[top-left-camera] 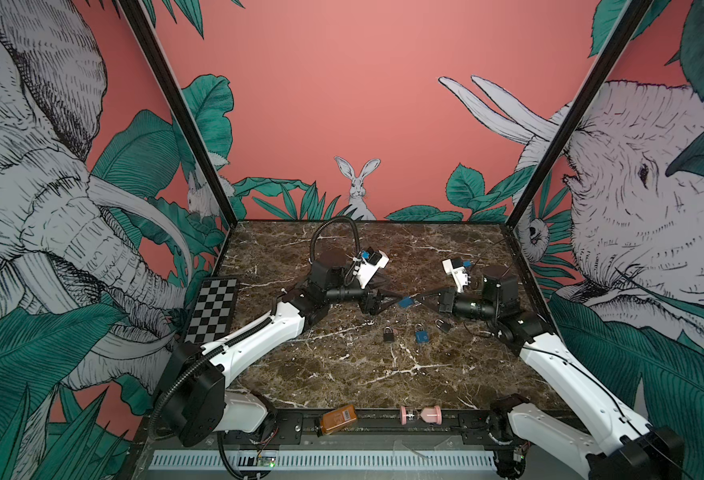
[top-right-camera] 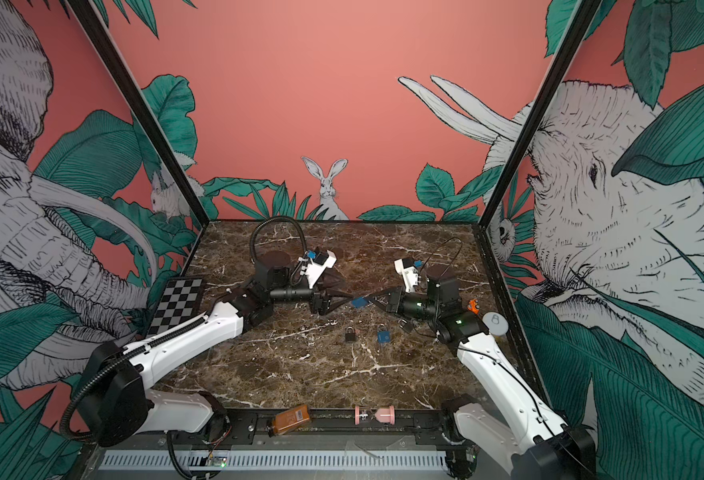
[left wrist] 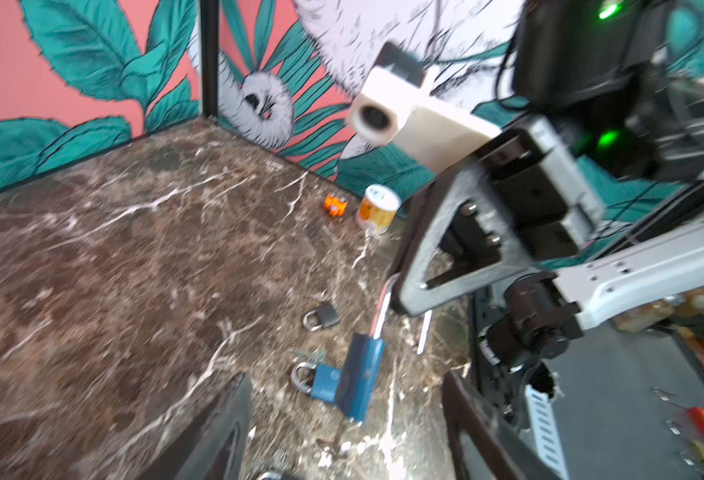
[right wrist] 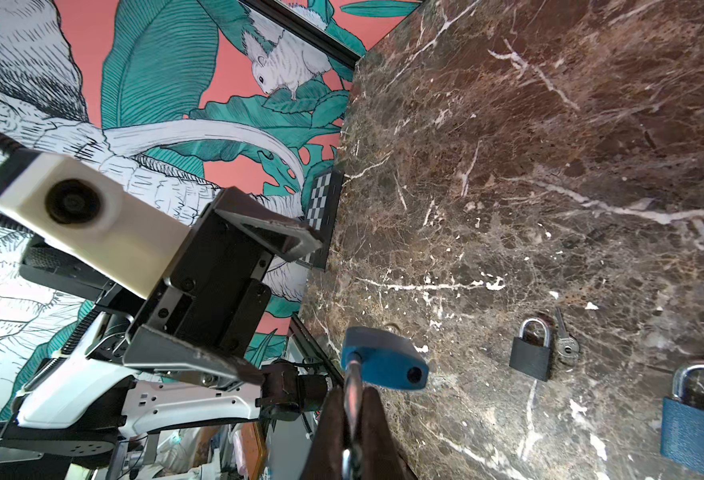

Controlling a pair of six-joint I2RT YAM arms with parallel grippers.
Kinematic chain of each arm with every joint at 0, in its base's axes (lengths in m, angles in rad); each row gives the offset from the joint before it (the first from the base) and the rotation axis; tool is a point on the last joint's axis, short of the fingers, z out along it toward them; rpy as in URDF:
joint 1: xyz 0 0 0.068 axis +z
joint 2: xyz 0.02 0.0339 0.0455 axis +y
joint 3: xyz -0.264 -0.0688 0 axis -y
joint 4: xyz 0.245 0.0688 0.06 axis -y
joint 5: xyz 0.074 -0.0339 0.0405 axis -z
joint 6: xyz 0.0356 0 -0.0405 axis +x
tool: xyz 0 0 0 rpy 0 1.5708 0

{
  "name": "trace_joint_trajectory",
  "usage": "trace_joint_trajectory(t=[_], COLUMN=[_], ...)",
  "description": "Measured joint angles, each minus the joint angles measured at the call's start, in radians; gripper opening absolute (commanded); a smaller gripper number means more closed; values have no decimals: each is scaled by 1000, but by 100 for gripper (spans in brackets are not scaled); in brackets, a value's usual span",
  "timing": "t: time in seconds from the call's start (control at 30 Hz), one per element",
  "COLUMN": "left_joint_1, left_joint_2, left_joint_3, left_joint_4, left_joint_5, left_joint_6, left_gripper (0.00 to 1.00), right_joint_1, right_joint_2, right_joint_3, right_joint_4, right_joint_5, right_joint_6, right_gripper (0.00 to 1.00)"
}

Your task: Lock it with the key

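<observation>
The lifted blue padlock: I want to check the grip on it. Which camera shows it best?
The right wrist view: the blue padlock sits close and sharp, its shackle pinched in the right claw. The left wrist view shows it blurred, side-on; both top views show only a small blue patch.

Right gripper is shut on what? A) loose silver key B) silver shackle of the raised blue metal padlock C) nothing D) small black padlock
B: in the right wrist view the right gripper pinches the silver shackle of the blue metal padlock, with both fingers closed against it.
</observation>
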Motion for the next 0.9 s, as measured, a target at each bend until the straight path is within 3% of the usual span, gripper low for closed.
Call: trace_joint_trajectory(t=[0.23,0.67,0.9], left_joint_1=[-2,-2,-2], left_joint_2=[34,90,118], left_joint_3=[0,17,37], left_joint_4=[82,150,155], left_joint_5=[114,192,208], left_joint_6=[-70,-138,-148], left_gripper=[62,38,35], right_joint_1=[-3,-3,-3], right_joint_2=[-19,-35,-37], right_joint_3=[0,11,11], right_joint_4=[57,86,100], right_joint_5=[-29,-37,-36], right_joint_6=[60,114,118], right_gripper=[0,0,0])
